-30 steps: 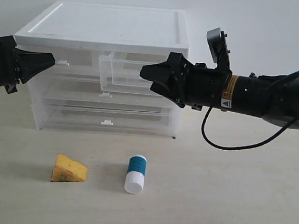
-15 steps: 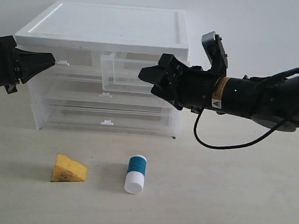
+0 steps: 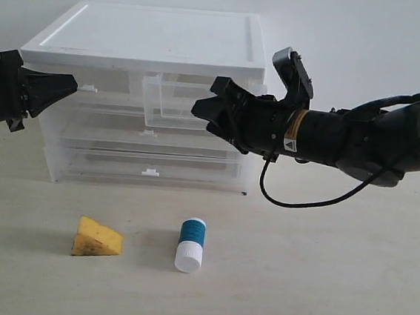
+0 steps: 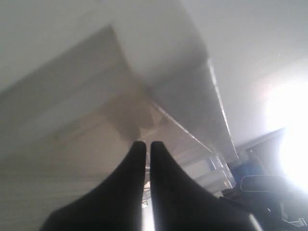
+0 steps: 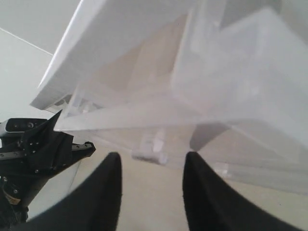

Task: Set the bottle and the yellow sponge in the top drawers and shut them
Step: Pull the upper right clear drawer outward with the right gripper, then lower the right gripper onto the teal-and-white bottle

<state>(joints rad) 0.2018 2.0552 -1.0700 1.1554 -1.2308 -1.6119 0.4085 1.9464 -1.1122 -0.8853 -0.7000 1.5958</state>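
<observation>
The teal bottle with its white cap lies on the table in front of the cabinet, and the yellow sponge lies to its left. The right top drawer is pulled out and looks empty. The left top drawer is closed. My right gripper is open and hovers at the front of the pulled-out drawer, holding nothing. A small white tab handle shows just beyond its fingertips. My left gripper is shut and empty, its tip close to the cabinet's left corner.
The white-topped translucent cabinet stands at the back with two full-width drawers closed below. The right arm's cable hangs in a loop beneath the arm. Bare tabletop surrounds the sponge and bottle.
My right gripper has shifted slightly left toward the open drawer, rolled a little, and its jaws have narrowed. The left arm, sponge and bottle have not moved.
</observation>
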